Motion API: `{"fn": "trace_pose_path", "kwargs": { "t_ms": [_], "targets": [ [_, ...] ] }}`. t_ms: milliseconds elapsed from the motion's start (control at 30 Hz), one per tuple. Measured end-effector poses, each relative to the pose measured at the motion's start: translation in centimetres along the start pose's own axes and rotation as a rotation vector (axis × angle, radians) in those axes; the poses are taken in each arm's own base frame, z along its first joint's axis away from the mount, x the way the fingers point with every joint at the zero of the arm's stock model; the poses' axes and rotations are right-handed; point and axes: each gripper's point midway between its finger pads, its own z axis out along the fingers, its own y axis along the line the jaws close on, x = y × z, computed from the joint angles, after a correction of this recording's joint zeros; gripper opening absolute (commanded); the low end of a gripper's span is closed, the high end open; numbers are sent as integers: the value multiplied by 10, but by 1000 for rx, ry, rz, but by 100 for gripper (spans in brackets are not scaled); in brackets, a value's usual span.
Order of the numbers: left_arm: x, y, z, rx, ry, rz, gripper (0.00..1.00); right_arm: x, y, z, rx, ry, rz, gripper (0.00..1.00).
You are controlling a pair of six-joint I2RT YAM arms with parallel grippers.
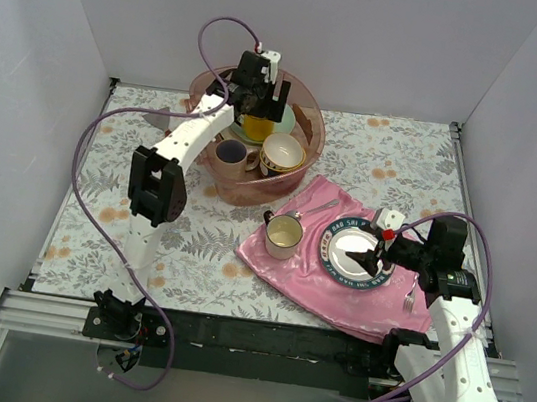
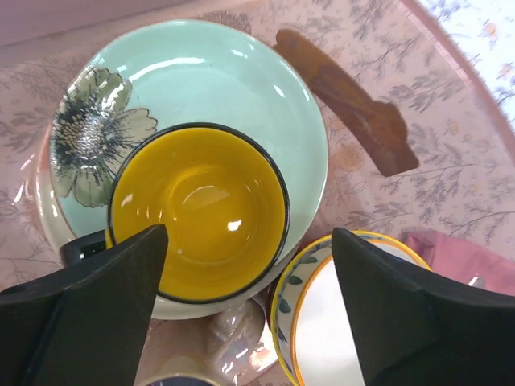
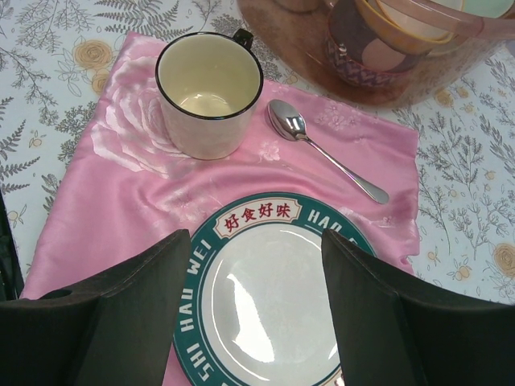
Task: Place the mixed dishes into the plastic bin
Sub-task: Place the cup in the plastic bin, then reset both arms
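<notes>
- Bin (image 1: 297, 180): translucent pinkish tub; 6 dishes are counted inside.
- Yellow mug (image 2: 197, 209): inside the bin, upright, set on the mint plate (image 2: 233, 80).
- Purple-lined mug (image 1: 230, 152): inside the bin, at its near wall.
- Patterned bowl (image 2: 338, 322): inside the bin, just beside the yellow mug.
- Left gripper (image 2: 245, 265): held over the bin, above the yellow mug; jaws spread wide, nothing grasped.
- Right gripper (image 3: 253, 241): outside the bin, to its near right, over the lettered plate (image 3: 265, 297); jaws spread, nothing grasped.
- Cup (image 3: 208, 92), spoon (image 3: 322, 157), lettered plate: laid on a pink cloth (image 3: 105, 185) near the bin.
</notes>
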Motion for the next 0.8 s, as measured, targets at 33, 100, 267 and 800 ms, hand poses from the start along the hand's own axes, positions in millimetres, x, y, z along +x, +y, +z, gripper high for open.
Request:
{"fn": "trace_pose_path", "kwargs": {
  "t_ms": [33, 100, 267, 800],
  "targets": [
    [-4, -1, -5, 2, -16, -7, 91, 0, 0, 0, 1, 0, 1, 74],
    [-11, -2, -18, 6, -40, -21, 95, 0, -1, 0, 3, 1, 1, 74],
    [-47, -6, -78, 27, -173, -61, 98, 2, -3, -2, 17, 8, 10, 75],
    [27, 67, -358, 2, -621, -317, 98, -55, -96, -50, 488, 32, 255, 99]
  ]
}}
